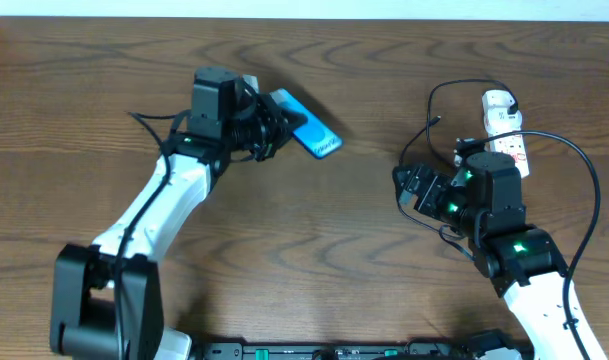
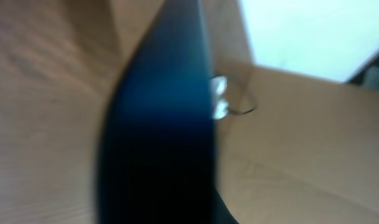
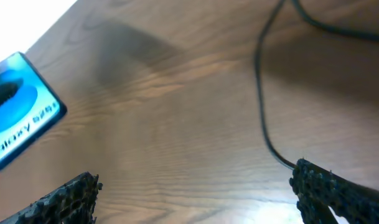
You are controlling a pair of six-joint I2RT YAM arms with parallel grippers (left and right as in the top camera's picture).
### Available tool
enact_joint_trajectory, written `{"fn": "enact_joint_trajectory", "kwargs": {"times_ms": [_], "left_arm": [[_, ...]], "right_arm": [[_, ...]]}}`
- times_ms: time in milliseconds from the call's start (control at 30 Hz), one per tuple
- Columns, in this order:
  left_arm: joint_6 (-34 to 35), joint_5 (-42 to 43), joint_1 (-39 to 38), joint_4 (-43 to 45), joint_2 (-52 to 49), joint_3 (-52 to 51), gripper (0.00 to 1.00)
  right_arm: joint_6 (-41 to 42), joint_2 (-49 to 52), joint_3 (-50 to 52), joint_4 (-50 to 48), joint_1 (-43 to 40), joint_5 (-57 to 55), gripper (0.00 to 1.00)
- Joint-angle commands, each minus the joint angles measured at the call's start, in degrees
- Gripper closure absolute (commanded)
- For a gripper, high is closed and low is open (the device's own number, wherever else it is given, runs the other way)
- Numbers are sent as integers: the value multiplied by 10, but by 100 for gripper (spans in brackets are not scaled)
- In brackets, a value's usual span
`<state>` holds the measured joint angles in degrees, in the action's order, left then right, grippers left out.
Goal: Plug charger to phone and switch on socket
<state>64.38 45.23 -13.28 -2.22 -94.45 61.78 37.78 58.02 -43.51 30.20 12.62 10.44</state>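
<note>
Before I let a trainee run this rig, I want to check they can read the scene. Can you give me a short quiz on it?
1. True or false: the right hand is closed on the charger.
2. What does the left hand grip? A the charger, B the phone, C nothing.
3. In a few words: is the charger plugged into the phone yet?

Key:
1. False. The right hand is open and holds nothing; the cable lies beside it.
2. B.
3. No. No cable reaches the phone.
</note>
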Motion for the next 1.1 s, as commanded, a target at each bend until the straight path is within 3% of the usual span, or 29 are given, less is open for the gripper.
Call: {"fn": "enact_joint_trajectory", "kwargs": {"times_ms": [0, 200, 467, 633, 833, 933, 1067], "left_arm": [[-92, 45, 1, -28, -14, 13, 92], [-167, 89, 1, -50, -17, 13, 93], [-372, 289, 1, -50, -17, 13, 93], [-490, 400, 1, -50, -17, 13, 93], [-535, 431, 1, -50, -17, 13, 93], [-551, 431, 1, -50, -17, 13, 93], [-556, 430, 1, -49, -17, 13, 93]], "right_arm": [[13, 0, -41, 25, -14, -31, 4], [14, 58, -145, 139, -21, -99, 5], [7, 254, -313, 290, -21, -120, 5], [7, 349, -347, 291, -20, -72, 5], [7, 393, -346, 282, -20, -55, 8], [7, 398, -346, 276, -19, -56, 1], [7, 398, -345, 261, -17, -60, 1]]}}
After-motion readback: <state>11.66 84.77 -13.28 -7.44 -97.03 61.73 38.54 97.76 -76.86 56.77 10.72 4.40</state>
